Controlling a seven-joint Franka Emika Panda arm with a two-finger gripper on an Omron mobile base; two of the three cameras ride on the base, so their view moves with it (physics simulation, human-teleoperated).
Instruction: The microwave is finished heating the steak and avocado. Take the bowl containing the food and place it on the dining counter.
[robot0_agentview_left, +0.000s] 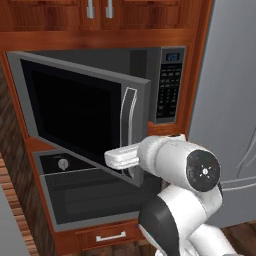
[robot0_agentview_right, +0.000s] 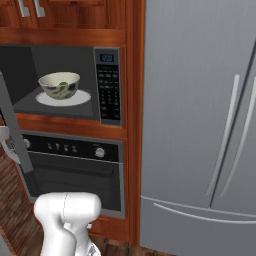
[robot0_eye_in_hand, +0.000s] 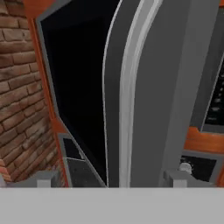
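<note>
The end effector (robot0_eye_in_hand: 112, 179) stands spread wide, its two fingertips (robot0_eye_in_hand: 46, 178) on either side of the microwave door's lower edge, with the vertical bar handle (robot0_eye_in_hand: 129, 96) rising between them; nothing is pinched. In the left base view the hand sits at the bottom of that handle (robot0_agentview_left: 129, 131), just beside the door (robot0_agentview_left: 75, 110), which hangs swung out to the left. The microwave (robot0_agentview_right: 107, 85) is open, its keypad panel at the right of the cavity. Inside, the bowl (robot0_agentview_right: 59, 85) rests upright on a flat white round plate (robot0_agentview_right: 65, 98) near the middle of the microwave floor; dark green bits show in it, though the food cannot be told apart. Below is the knobbed oven (robot0_agentview_right: 75, 170), and to the right a grey refrigerator (robot0_agentview_right: 200, 125).
</note>
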